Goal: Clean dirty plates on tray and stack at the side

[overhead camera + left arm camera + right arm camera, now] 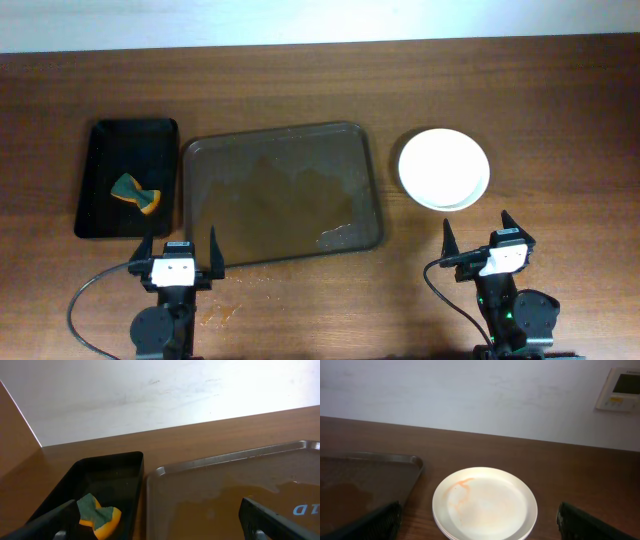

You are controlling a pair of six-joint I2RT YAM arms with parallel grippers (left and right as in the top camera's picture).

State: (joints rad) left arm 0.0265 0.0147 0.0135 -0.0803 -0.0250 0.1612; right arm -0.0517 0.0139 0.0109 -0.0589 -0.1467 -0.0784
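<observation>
a brown wooden table [300, 80] is filling the overhead view, with two robot arms waiting at its near edge. in the middle, a large grey tray [280, 190] is lying flat and carrying no plates; only a brownish wet film and some smears are showing on its surface. to its left, just beside it, a smaller black tray [110, 140] is sitting. to the right of the grey tray and apart from it, a stack of white plates [444, 168] is resting on the bare table; the right wrist view is showing at least two rims, though the exact count is unclear. the top plate is showing a thin orange streak and a faint orange tint. a green and orange sponge [136, 194] is lying in the black tray, with nothing holding it. the left gripper [180, 243] is hovering near the grey tray's front left corner, fingers spread wide and holding nothing. the right gripper [477, 232] is hovering just in front of the plates, also spread wide and holding nothing. the work is looking not yet begun, and the stain on the top plate is suggesting a wipe may be needed.
</observation>
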